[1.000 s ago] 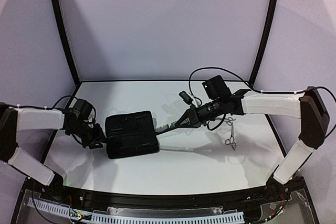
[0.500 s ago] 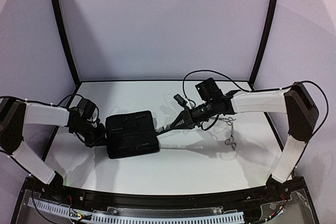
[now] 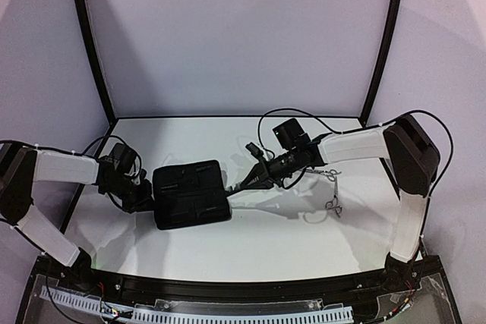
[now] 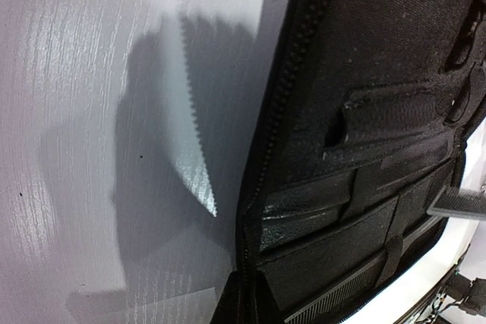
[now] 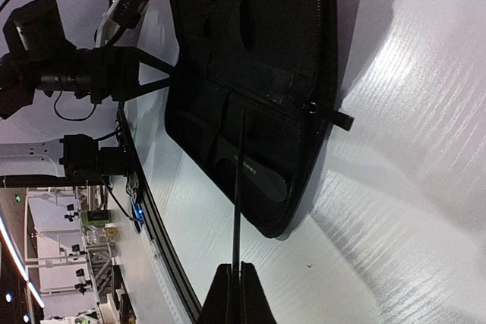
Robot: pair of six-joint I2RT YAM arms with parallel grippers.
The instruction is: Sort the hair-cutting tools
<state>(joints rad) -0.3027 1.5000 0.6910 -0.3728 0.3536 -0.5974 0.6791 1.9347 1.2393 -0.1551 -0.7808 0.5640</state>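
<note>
The black zip case (image 3: 190, 195) lies open at centre left. My left gripper (image 3: 143, 202) is shut on its left zipper rim (image 4: 254, 210). My right gripper (image 3: 257, 178) is shut on a slim black comb (image 3: 237, 186), held edge-on (image 5: 239, 187) with its far end over the case's right side (image 5: 258, 51). Another black comb (image 5: 262, 180) lies inside the case, its teeth showing (image 4: 334, 305) in the left wrist view. Two silver scissors (image 3: 332, 205) (image 3: 332, 175) rest on the table to the right, behind the right wrist.
The white table (image 3: 304, 240) is ringed by a black frame, with purple walls behind. Cables loop over the right wrist (image 3: 292, 115). The left arm (image 5: 76, 73) shows beyond the case in the right wrist view.
My left gripper has closed on the case's left rim. The right arm has carried the comb leftward, bringing its tip over the case's right side.
</note>
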